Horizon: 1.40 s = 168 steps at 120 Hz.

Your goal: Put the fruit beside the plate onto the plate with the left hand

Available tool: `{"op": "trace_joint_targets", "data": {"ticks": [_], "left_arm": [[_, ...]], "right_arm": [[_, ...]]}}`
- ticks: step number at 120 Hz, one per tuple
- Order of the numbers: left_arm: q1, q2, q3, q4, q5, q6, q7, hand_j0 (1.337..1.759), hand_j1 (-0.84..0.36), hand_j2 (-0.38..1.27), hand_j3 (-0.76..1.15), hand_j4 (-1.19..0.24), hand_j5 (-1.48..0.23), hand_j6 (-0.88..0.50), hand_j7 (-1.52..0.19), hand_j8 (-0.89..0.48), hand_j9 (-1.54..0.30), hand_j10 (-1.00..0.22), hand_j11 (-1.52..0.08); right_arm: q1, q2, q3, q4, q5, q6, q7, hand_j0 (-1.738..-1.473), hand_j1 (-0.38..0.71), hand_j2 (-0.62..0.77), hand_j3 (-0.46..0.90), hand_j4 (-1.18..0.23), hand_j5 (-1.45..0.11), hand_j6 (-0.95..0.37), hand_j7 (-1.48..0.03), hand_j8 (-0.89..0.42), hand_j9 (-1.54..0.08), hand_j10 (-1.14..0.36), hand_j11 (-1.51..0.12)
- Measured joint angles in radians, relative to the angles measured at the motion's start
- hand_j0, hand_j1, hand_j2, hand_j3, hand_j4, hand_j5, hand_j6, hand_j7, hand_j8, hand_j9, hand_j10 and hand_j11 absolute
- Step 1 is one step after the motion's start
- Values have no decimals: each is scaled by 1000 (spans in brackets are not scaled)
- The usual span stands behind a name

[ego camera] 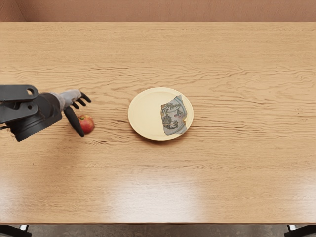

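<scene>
left hand (70,104) in from table's left edge, fingers (82,101) spread, nothing held. one dark digit hangs just beside apple (87,124); contact unclear. apple small, red, on table (222,173) near left edge, apart from plate (145,113) at table's middle. looks light, firm, smooth-skinned, likely to roll if nudged. best taken from above, round widest girth. patterned ceramic piece (174,116) fills plate's right half; left half bare.

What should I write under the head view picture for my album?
Left hand, fingers spread, beside the red fruit on the wooden table, left of the yellow plate.
</scene>
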Motion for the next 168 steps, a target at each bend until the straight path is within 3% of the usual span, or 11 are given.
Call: {"op": "trace_joint_targets", "data": {"ticks": [37, 54, 168], "left_arm": [[-8, -46, 39, 16, 10, 56, 0, 1658, 48, 52, 0, -254, -328, -254, -327, -254, -327, -254, -327], [-46, -88, 81, 24, -7, 58, 0, 1658, 44, 53, 0, -257, -333, -258, -333, -258, -332, -257, -332], [-54, -195, 206, 106, -41, 170, 0, 1657, -27, 84, 0, -352, -471, -353, -471, -353, -471, -353, -471]], "right_arm": [[0, 0, 0, 0, 0, 0, 0, -1658, -305, -7, 0, -37, -47, -37, -47, -37, -47, -37, -47], [0, 0, 0, 0, 0, 0, 0, -1658, -305, -7, 0, -37, -47, -37, -47, -37, -47, -37, -47], [3, 0, 0, 0, 0, 0, 0, -1658, -305, -7, 0, -37, -47, -37, -47, -37, -47, -37, -47]]}}
